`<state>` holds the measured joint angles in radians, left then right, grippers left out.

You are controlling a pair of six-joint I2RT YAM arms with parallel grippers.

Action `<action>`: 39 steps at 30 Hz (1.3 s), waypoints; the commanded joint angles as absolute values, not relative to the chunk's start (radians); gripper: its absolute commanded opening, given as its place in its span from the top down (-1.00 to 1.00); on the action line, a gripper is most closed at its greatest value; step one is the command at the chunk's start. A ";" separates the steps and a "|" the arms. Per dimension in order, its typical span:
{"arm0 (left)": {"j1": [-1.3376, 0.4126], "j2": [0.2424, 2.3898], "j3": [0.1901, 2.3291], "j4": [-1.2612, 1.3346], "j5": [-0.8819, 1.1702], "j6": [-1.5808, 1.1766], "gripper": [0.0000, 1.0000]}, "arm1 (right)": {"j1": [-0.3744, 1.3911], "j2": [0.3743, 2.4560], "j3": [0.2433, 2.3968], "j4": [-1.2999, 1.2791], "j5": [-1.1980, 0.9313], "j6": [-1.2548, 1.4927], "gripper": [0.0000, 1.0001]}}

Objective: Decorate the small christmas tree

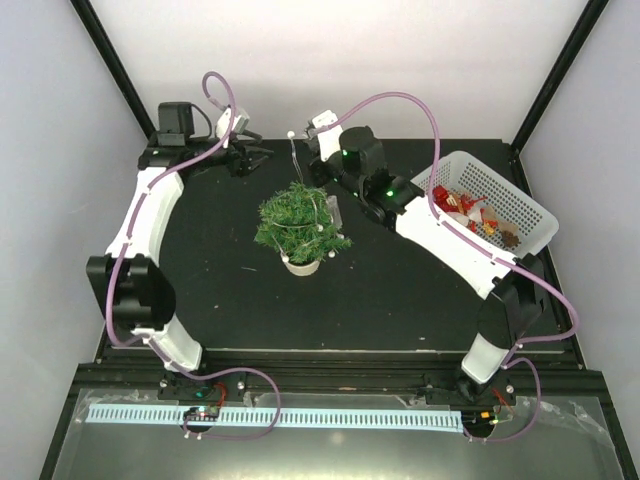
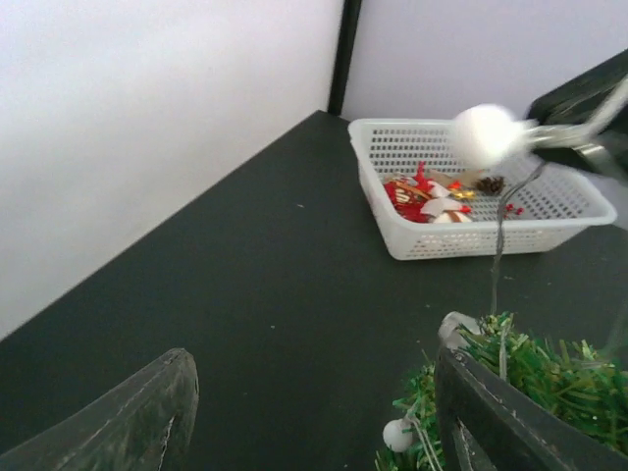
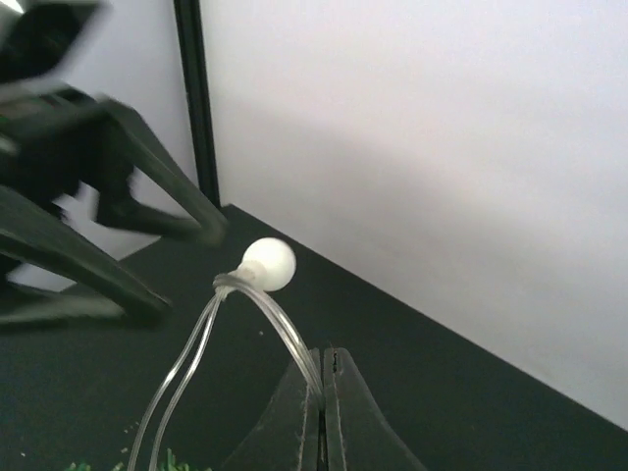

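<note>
The black table [image 1: 230,290] carries the small christmas tree [image 1: 300,225] at its middle, a white ornament basket [image 1: 500,185] to its right, white walls [image 1: 330,70] behind. Past the tree, my left gripper [image 2: 314,373] hangs part open, holding nothing; my right gripper [image 3: 323,355] pinches a clear wire [image 3: 290,337] tight. The right wrist view shows that pinch, under the wire's white bulb [image 3: 267,263].

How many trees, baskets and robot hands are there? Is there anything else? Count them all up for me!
Christmas trees: 1, the small christmas tree
Baskets: 1, the white basket of ornaments
Light strings: 1, the light string, pinched in the right hand
Robot hands: 2, the left hand and the right hand
Total: 5
</note>
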<state>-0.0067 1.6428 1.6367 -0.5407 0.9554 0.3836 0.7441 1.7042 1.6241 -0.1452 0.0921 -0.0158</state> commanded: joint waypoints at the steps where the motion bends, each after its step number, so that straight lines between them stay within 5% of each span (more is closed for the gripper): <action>1: -0.003 1.730 1.720 -0.547 1.150 0.426 -0.32 | 0.738 1.690 1.621 -0.029 0.023 -0.048 0.98; 11: -0.007 1.905 1.759 -0.401 1.424 0.315 -0.07 | 0.731 1.744 1.667 0.006 -0.014 -0.048 0.98; 29: -0.115 2.014 1.757 -0.024 1.596 0.045 -0.18 | 0.725 1.781 1.701 0.009 -0.060 -0.016 0.98; 33: -0.127 2.019 1.732 0.092 1.615 -0.060 0.07 | 0.723 1.784 1.700 0.011 -0.059 -0.012 0.98; 39: -0.138 2.027 1.615 0.648 1.625 -0.504 0.79 | 0.719 1.786 1.694 0.020 -0.061 0.001 0.98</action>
<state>-0.1284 2.0167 1.6707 0.1944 1.5368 -0.1650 0.7300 1.7748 1.6714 -0.0208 -0.0490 -0.0170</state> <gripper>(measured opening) 0.206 0.016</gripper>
